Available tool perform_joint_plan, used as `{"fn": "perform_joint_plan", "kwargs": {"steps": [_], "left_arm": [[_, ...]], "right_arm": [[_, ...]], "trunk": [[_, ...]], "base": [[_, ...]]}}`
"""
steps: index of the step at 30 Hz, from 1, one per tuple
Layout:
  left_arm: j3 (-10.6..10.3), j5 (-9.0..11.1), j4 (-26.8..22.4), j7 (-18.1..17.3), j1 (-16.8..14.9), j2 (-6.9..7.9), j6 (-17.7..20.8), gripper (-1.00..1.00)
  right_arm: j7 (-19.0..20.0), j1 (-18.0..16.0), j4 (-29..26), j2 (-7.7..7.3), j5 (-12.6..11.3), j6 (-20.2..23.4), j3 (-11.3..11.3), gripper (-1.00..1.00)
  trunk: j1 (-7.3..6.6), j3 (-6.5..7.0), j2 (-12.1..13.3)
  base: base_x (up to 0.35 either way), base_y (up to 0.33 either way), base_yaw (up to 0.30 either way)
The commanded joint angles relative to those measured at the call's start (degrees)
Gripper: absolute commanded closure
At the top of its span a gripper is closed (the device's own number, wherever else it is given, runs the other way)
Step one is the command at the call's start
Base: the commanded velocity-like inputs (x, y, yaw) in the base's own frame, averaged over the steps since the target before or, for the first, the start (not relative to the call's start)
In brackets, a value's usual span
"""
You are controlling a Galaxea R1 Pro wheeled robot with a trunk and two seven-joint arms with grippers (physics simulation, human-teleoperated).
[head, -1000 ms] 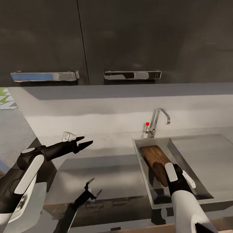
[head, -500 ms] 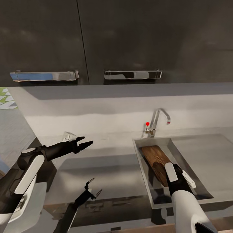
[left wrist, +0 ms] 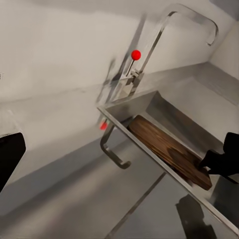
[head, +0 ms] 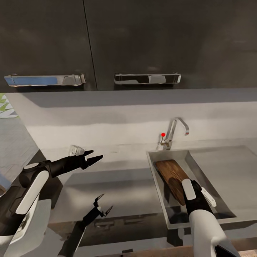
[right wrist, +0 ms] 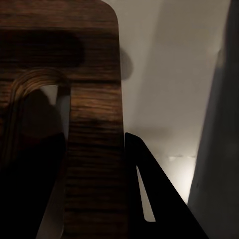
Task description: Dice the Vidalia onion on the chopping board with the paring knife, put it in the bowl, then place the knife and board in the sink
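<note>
Chopping board [head: 171, 175] leans inside the sink [head: 157, 185], right gripper [head: 184, 200] clamped on its edge; releasing comes next. Left gripper [head: 93, 158] hovers, jaws apart.

Chopping board [right wrist: 92, 114] beside dark fingertip [right wrist: 154, 199]

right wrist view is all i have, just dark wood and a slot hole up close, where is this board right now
Observer: The chopping board is inside the sink, leaning tilted against its left wall.
Operator: is my right gripper on it
Observer: The right gripper is at the board's near end; a finger lies along its edge, but I cannot tell whether it is clamped.
Operator: where's the left one
Observer: The left gripper hovers open above the countertop, left of the sink and well clear of the tap.
</note>
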Motion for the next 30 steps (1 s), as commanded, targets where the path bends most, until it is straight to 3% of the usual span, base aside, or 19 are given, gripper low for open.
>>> {"fn": "perform_joint_plan", "kwargs": {"steps": [1,30], "left_arm": [[-0.01,0.43,-0.06,0.10,-0.06,0.05,0.42,-1.00],[-0.08,0.43,-0.11,-0.10,-0.06,0.05,0.54,-1.00]], "right_arm": [[-0.16,-0.01,0.45,0.01,-0.40,0.57,-0.23,1.00],[-0.15,-0.01,0.45,-0.02,-0.40,0.57,-0.29,1.00]], "trunk": [[0.05,-0.20,-0.09],[0.05,-1.31,-0.09]], "base": [[0.000,0.000,0.000],[0.000,0.000,0.000]]}}
